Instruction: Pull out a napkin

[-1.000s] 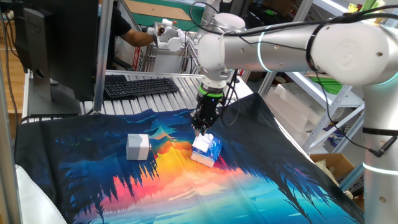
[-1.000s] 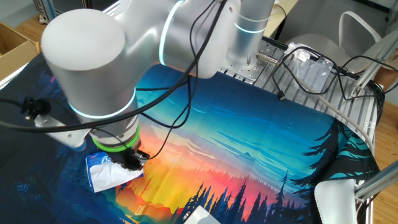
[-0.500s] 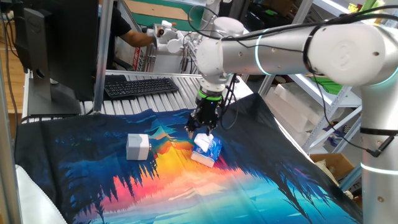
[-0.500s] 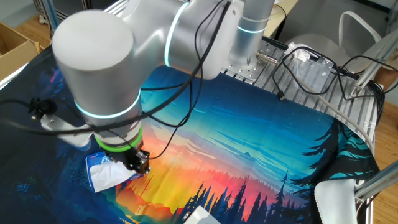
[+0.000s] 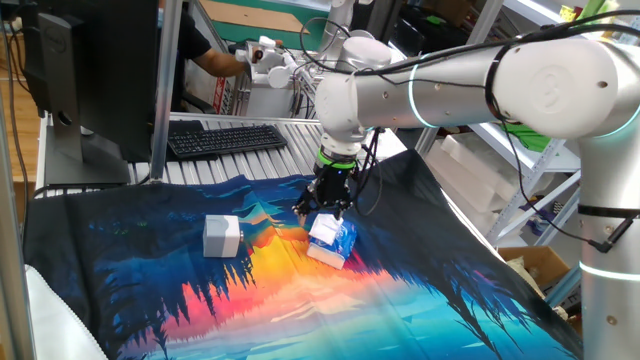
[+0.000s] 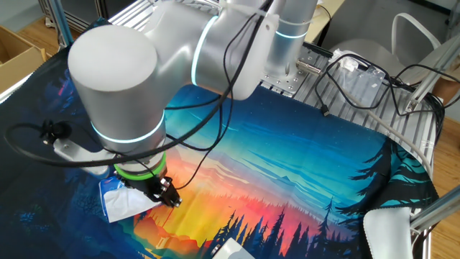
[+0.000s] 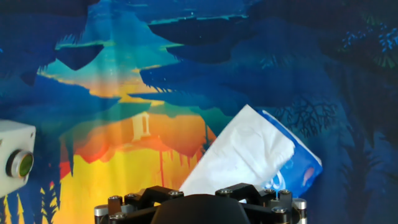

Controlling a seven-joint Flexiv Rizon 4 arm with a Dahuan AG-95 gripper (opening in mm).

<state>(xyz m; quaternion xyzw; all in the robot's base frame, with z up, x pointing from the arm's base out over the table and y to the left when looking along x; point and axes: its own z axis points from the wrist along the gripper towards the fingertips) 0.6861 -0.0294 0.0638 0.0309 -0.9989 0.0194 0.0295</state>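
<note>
A blue-and-white tissue pack lies on the printed cloth mid-table, and also shows in the hand view. A white napkin stretches out of the pack's top towards my hand. My gripper hangs almost straight down just left of and above the pack, wide open. In the other fixed view the gripper sits at the right edge of the napkin. In the hand view the fingertips are hidden under the black hand body.
A grey-white cube stands on the cloth left of the pack, and shows at the hand view's left edge. A keyboard and a monitor stand lie behind the cloth. Shelving stands to the right.
My gripper has opened wide and come down slightly. The pack has stayed in place.
</note>
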